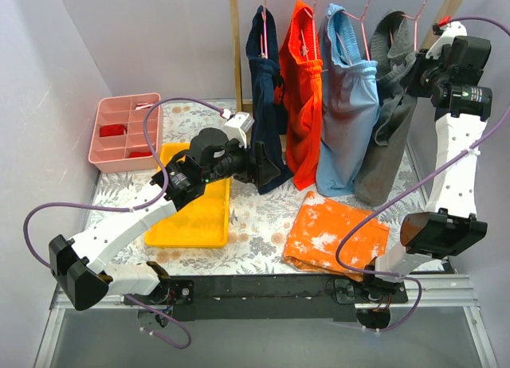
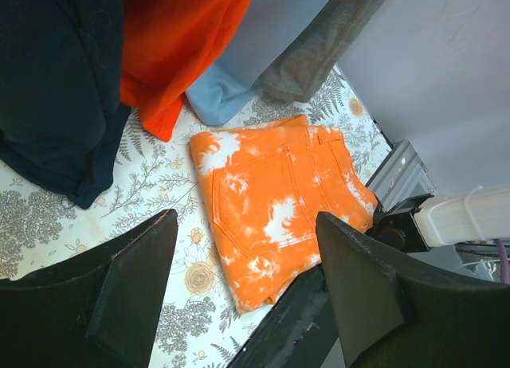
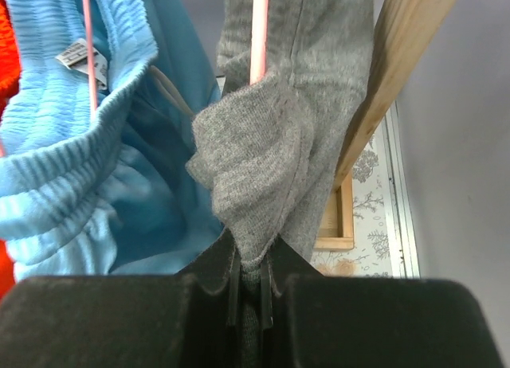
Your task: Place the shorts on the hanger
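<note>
- r gripper point(image 3: 251, 284) was pinched tight on a fold of the grey shorts point(image 3: 255, 153), bottom centre of r wrist view.
- shorts hung upper right in top view on the pink hanger point(image 3: 257, 33), rightmost on wooden rack point(image 1: 235, 41), just beside lt blue shorts point(image 1: 348, 105).
- l gripper point(image 2: 243, 264) had fingers spread wide, nothing held; orange cloth point(image 2: 279, 201) showed between them, flat on the table.

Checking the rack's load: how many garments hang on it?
4, left to right on the wooden rack: navy garment, orange-red garment, light blue shorts, grey shorts pinched by the right tool. Others may hide behind them.
</note>
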`<state>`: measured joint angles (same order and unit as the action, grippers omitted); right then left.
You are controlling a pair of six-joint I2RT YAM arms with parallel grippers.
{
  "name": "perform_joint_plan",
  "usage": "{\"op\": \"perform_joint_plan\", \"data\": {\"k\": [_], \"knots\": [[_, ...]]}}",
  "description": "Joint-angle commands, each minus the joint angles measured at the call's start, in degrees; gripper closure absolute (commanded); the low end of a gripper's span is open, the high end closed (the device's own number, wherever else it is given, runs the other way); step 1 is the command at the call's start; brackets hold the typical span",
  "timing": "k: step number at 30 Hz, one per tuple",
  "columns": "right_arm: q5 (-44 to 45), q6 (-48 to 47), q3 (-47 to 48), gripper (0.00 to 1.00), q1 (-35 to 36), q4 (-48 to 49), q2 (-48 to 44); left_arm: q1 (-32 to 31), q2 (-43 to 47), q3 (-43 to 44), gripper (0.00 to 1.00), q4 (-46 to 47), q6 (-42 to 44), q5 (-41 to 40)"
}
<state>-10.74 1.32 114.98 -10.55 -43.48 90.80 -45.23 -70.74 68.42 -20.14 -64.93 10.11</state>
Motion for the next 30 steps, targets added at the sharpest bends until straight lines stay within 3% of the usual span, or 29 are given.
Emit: {"op": "perform_joint_plan", "data": {"k": [1,5,6,7,10,14,16,22,25,28,30], "knots": [[0.5,1.1,4.0,0.99,-0.4,6.5,-0.3,0.1,0.8,2.0,0.3,-0.9,1.0,-0.1],[1.0,2.6,3.2,0.99,-0.4,5.2,-0.7,0.1,1.2,1.7,0.29,-1.0,1.1,-0.8],[1.5,3.3,3.4,0.94,-0.4,4.3,-0.9,0.1,1.4,1.5,0.28,-1.1,1.1,-1.1],[1.8,3.8,3.3,0.77,-0.4,3.5,-1.5,0.1,1.4,1.5,0.28,-1.3,1.2,-1.3],[3.1,5.6,1.0,0.5,-0.4,1.6,-4.7,0.1,2.1,1.1,0.24,-1.5,1.4,-2.6],[3.9,7.2,-3.8,0.38,-0.4,-0.6,-10.5,0.1,2.8,0.6,0.22,-1.6,1.4,-4.1],[3.4,7.6,-7.5,0.25,-0.4,-1.0,-15.1,0.1,3.0,0.3,0.2,-1.9,1.3,-4.9],[-5.7,9.6,-15.9,0.15,0.1,0.2,-26.8,0.1,4.2,-0.2,0.13,-3.7,0.9,-6.8],[-10.3,12.5,-25.0,0.09,3.2,4.3,-33.4,0.1,5.0,-1.3,0.1,-4.3,0.8,-8.7],[-8.3,16.2,-35.3,0.07,10.4,9.8,-39.5,0.1,6.0,-3.0,0.05,-4.8,0.4,-11.5],[-3.3,17.8,-42.4,0.03,20.4,12.8,-41.6,0.1,6.9,-5.3,0.02,-4.7,-0.4,-12.5]]}}
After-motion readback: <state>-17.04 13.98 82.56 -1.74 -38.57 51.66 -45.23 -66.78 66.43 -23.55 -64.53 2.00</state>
